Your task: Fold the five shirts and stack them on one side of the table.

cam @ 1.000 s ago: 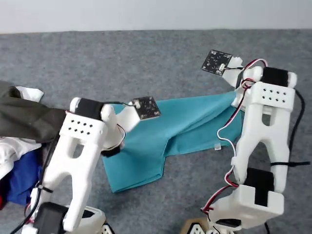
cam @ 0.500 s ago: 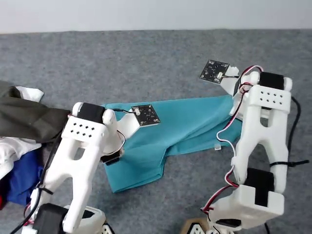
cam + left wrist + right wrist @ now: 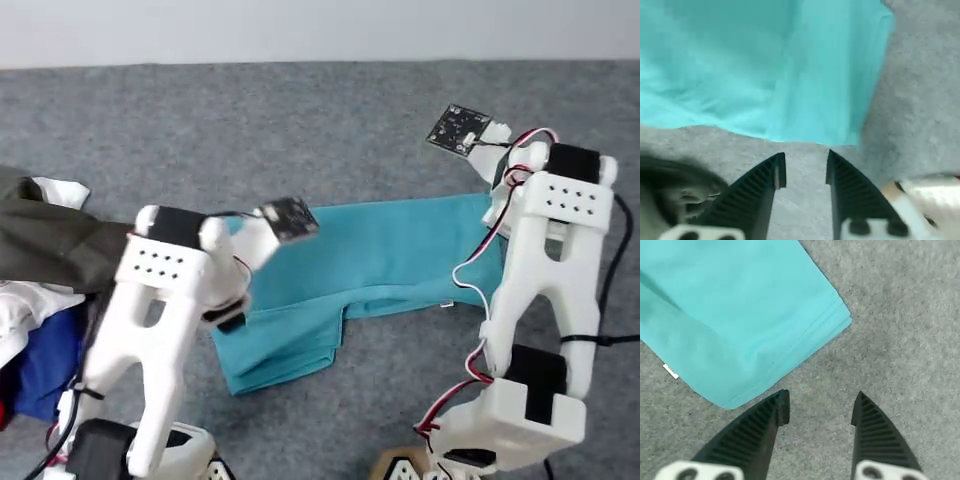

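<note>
A teal shirt (image 3: 380, 250) lies folded flat across the middle of the grey table, with a narrower layer sticking out at its near left (image 3: 280, 350). In the left wrist view my left gripper (image 3: 803, 160) hangs open over bare table just short of the teal shirt's edge (image 3: 765, 65), nothing between its fingers. My right gripper (image 3: 821, 400) is also open and empty, just off the hemmed corner of the teal shirt (image 3: 730, 305). In the high view the left arm (image 3: 165, 300) stands at the shirt's left end and the right arm (image 3: 550, 250) at its right end.
A loose pile of shirts sits at the table's left edge: a dark olive one (image 3: 60, 240) on top, white (image 3: 30, 300) and blue (image 3: 40, 365) below. A small white tag (image 3: 447, 303) pokes out of the teal shirt's near edge.
The teal shirt, held up and stretched between the two grippers a second ago, now lies flat on the table. Both grippers have let go and drawn back off its ends.
</note>
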`<state>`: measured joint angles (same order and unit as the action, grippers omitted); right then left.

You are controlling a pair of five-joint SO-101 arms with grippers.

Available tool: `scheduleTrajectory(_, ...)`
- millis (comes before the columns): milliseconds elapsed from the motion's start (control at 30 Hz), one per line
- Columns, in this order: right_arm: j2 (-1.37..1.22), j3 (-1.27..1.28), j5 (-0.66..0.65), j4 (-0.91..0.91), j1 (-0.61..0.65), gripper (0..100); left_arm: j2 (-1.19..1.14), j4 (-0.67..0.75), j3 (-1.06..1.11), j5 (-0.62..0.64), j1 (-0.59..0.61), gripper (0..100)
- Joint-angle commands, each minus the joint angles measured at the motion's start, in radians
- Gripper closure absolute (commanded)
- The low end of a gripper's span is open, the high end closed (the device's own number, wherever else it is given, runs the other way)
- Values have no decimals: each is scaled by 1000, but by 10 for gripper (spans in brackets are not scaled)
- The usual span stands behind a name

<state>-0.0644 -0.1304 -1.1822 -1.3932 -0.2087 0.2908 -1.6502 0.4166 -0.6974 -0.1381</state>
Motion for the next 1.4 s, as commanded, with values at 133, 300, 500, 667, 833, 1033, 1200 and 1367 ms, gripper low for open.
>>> scheduleTrajectory(133, -45, -46, 81, 127, 44, 988, 23, 373, 25, 57, 133, 950)
scheduleTrajectory(300, -87, -46, 212, 133, 96, 990, 23, 575, 176, 60, 137, 994)
scheduleTrajectory(500, -177, -46, 313, 189, 134, 988, 23, 802, 335, 112, 140, 994)
scheduleTrajectory(667, -262, -46, 356, 255, 133, 988, -5, 902, 360, 172, 140, 994)
scheduleTrajectory(833, -252, -48, 411, 220, 153, 988, -77, 872, 300, 249, 158, 994)
scheduleTrajectory(1033, -168, -48, 431, -8, 243, 988, -29, 629, 134, 410, 236, 994)
scheduleTrajectory(1200, -142, -48, 442, -179, 352, 988, 84, 534, 101, 489, 350, 994)
scheduleTrajectory(1367, -151, -18, 522, -246, 470, 988, 203, 477, 104, 512, 493, 994)
